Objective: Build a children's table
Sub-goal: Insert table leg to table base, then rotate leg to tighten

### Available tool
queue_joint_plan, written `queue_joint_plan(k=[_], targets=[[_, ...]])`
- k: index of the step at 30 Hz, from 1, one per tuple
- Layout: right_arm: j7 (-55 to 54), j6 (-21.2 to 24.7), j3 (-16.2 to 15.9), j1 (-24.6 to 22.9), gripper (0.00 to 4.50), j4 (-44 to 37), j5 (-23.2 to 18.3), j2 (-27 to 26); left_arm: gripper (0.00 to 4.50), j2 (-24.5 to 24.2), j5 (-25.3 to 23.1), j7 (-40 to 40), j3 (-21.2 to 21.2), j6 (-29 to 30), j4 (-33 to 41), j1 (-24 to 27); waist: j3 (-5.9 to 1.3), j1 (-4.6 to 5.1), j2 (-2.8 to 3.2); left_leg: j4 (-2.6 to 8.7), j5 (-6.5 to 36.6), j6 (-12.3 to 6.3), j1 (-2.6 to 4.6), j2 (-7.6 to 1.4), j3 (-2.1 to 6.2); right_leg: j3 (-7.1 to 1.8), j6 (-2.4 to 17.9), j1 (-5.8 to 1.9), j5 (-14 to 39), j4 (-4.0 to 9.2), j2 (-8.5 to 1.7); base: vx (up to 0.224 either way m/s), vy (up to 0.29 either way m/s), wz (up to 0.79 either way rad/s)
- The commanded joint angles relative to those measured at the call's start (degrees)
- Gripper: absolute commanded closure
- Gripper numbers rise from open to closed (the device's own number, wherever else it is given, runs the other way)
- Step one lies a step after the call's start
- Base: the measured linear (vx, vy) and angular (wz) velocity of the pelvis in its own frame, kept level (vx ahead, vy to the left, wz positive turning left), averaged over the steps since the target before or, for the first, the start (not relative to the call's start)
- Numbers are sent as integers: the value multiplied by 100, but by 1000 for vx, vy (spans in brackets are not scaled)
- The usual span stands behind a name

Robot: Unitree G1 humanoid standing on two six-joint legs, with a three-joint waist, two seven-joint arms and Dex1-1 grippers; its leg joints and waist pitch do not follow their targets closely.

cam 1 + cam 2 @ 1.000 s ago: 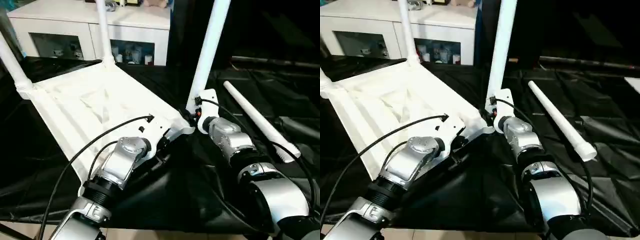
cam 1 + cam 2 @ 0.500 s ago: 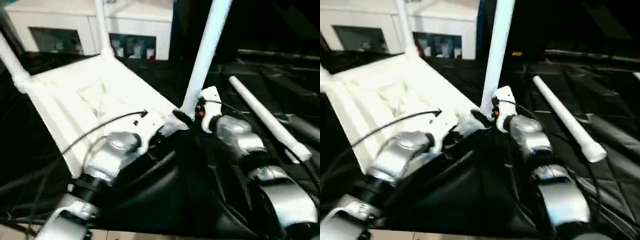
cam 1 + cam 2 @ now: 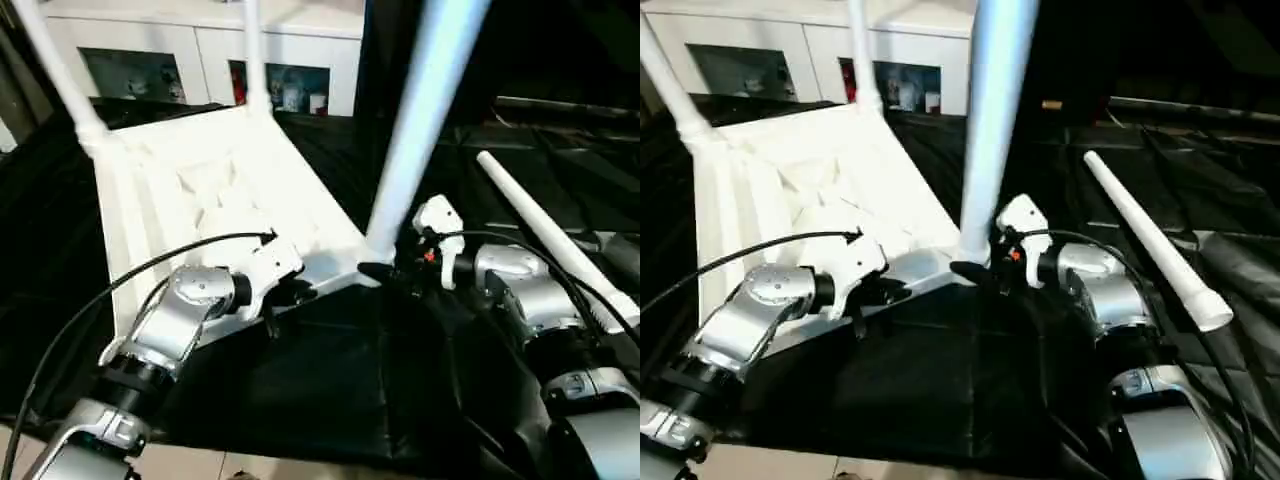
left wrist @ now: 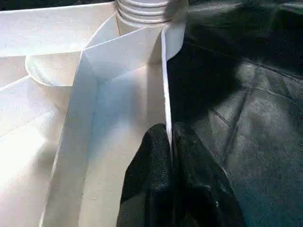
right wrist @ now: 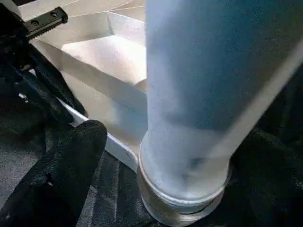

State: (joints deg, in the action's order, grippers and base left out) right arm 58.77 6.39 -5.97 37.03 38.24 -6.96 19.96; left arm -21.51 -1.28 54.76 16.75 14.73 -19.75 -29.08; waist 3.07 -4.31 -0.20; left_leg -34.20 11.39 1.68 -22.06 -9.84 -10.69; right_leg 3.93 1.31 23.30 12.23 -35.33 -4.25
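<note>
The white tabletop point(image 3: 200, 190) lies underside up on black cloth, ribs showing. Three white legs stand in its corner sockets: one far left point(image 3: 55, 70), one at the back point(image 3: 250, 50), one at the near right corner point(image 3: 420, 120). A fourth leg point(image 3: 545, 235) lies loose on the cloth to the right. My left gripper point(image 3: 285, 298) is shut on the tabletop's near rim; its black fingers point(image 4: 151, 170) pinch the thin wall. My right gripper point(image 3: 385, 268) is open around the near leg's base, one finger point(image 5: 61, 175) standing apart from the leg.
A white cabinet point(image 3: 200, 60) with glass doors stands behind the work. Crumpled black cloth point(image 3: 330, 390) covers the surface. Black cables point(image 3: 120, 290) loop over both silver forearms.
The camera has shifted, so the whole picture moved. The near leg now leans more to the right and looks blurred. My left gripper sits a little further from the near corner.
</note>
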Motion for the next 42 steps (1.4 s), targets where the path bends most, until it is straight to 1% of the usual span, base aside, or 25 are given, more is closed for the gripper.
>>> queue_joint_plan(k=[1,2,3,5,6,9,10,16,18,24,27,29,30,31,32,33,34,35,36,37,38,39,40,41,42], targets=[[-67,178,-75,-105,40,-31,48,-56,450,95,297,146,-13,-381,516,-84,-409,-10,-5,318,-68,-696,132,-387,112,-308,1772,-349,-826,228,-462,0,0,0],[-100,176,-74,-100,40,-10,61,-73,450,97,298,155,-16,-390,520,-82,-412,-15,-7,313,-87,-704,130,-385,110,-307,1773,-350,-846,225,-463,0,0,0],[-97,196,-74,-111,60,-20,65,-83,450,94,305,178,-17,-406,514,-85,-418,-34,-7,305,-105,-716,133,-383,106,-305,1771,-353,-858,221,-466,0,0,0],[-93,205,-78,-121,72,-25,74,-82,450,92,309,192,-18,-418,509,-87,-421,-58,-16,299,-133,-725,131,-383,104,-305,1761,-353,-882,212,-463,0,0,0],[-83,219,-84,-130,79,-32,79,-76,450,88,312,204,-22,-428,501,-91,-422,-72,-7,295,-133,-725,132,-383,104,-303,1759,-350,-869,210,-463,0,0,0],[-50,283,-115,-162,105,-74,80,-36,450,76,313,235,-38,-456,482,-96,-421,-79,-13,292,-124,-712,122,-380,109,-298,1740,-358,-839,206,-457,0,0,0],[-50,316,-121,-182,114,-90,82,-11,450,68,308,256,-51,-469,478,-92,-418,-81,-2,294,-64,-688,125,-383,108,-297,1730,-354,-757,215,-461,0,0,0],[-2,359,-153,-217,164,-82,106,25,450,58,293,314,-74,-486,463,-81,-409,-81,-11,302,144,-550,124,-381,112,-303,1674,-354,-464,231,-466,0,0,0],[56,381,-184,-238,169,-61,121,42,450,50,297,345,-76,-481,469,-72,-411,-78,-21,297,157,-527,119,-376,111,-305,1660,-357,-441,227,-463,0,0,0],[144,451,-234,-278,184,17,131,52,450,6,328,465,-81,-448,491,-46,-422,-90,-27,275,53,-597,117,-371,108,-302,1679,-354,-566,205,-461,0,0,0],[21,532,-180,-280,184,228,116,-28,450,27,358,465,-109,-378,479,-41,-418,-88,-22,276,85,-589,114,-372,111,-300,1680,-349,-502,208,-460,0,0,0],[-311,650,-76,-222,184,533,128,-150,450,125,347,305,-165,-249,388,-84,-415,-82,-22,279,156,-555,114,-371,110,-304,1688,-350,-401,221,-469,0,0,0],[-546,714,-14,-185,184,722,141,-235,450,196,291,138,-188,-145,300,-129,-401,-53,-17,291,209,-505,114,-371,108,-308,1701,-341,-310,226,-464,0,0,0],[-1198,786,98,-91,184,1181,207,-454,450,375,137,-266,-227,25,19,-270,-386,-44,-22,307,379,-412,130,-376,114,-306,1676,-333,-37,267,-470,0,0,0],[-1198,786,98,-91,184,1181,207,-454,450,375,137,-266,-227,25,19,-270,-363,-20,-10,322,514,-348,140,-368,105,-312,1660,-309,178,297,-467,0,0,0],[-1559,835,171,-34,184,1417,211,-596,450,485,39,-517,-238,95,-152,-362,-328,-13,-12,358,892,-151,168,-360,120,-310,1545,-321,803,373,-482,0,0,0],[-1874,893,247,20,185,1611,196,-728,450,590,-38,-747,-255,151,-298,-444,-309,5,-14,368,1051,-62,183,-354,122,-318,1469,-307,1097,408,-488,0,0,0],[-2120,928,307,61,185,1739,185,-821,450,674,-70,-906,-276,221,-388,-500,-276,26,-2,410,1388,123,208,-361,152,-315,1308,-302,1709,464,-504,0,0,0],[-2152,930,315,67,185,1755,182,-833,450,686,-73,-925,-278,230,-398,-507,-265,47,-10,421,1707,214,256,-360,167,-314,1157,-276,2145,518,-509,0,0,0],[-3056,974,535,236,185,2229,104,-1186,450,1034,-175,-1553,-360,496,-709,-716,-243,101,-2,443,1914,292,259,-358,182,-322,1064,-252,2390,533,-500,0,0,0],[-3674,845,550,344,185,2472,185,-1395,450,1264,-280,-1918,-338,655,-860,-818,-238,118,27,446,2021,349,287,-352,200,-313,1035,-237,2524,549,-504,0,0,0],[-4075,741,559,420,185,2636,261,-1533,450,1411,-354,-2154,-314,758,-949,-877,-228,156,12,448,2278,435,333,-341,218,-296,937,-200,2823,596,-499,0,0,0],[-4306,715,626,491,185,2728,229,-1664,450,1532,-415,-2321,-278,814,-973,-901,-253,160,11,448,2296,457,330,-338,235,-289,902,-221,2849,593,-516,0,0,0],[-4519,700,708,565,185,2814,180,-1797,450,1652,-472,-2475,-239,865,-985,-918,-263,175,6,472,2244,442,280,-343,249,-285,840,-257,2763,599,-522,0,0,0],[-4676,695,781,642,185,2894,139,-1905,450,1758,-509,-2576,-208,921,-972,-926,-278,182,-35,479,2162,396,270,-351,242,-290,830,-258,2561,599,-514,0,0,0]])
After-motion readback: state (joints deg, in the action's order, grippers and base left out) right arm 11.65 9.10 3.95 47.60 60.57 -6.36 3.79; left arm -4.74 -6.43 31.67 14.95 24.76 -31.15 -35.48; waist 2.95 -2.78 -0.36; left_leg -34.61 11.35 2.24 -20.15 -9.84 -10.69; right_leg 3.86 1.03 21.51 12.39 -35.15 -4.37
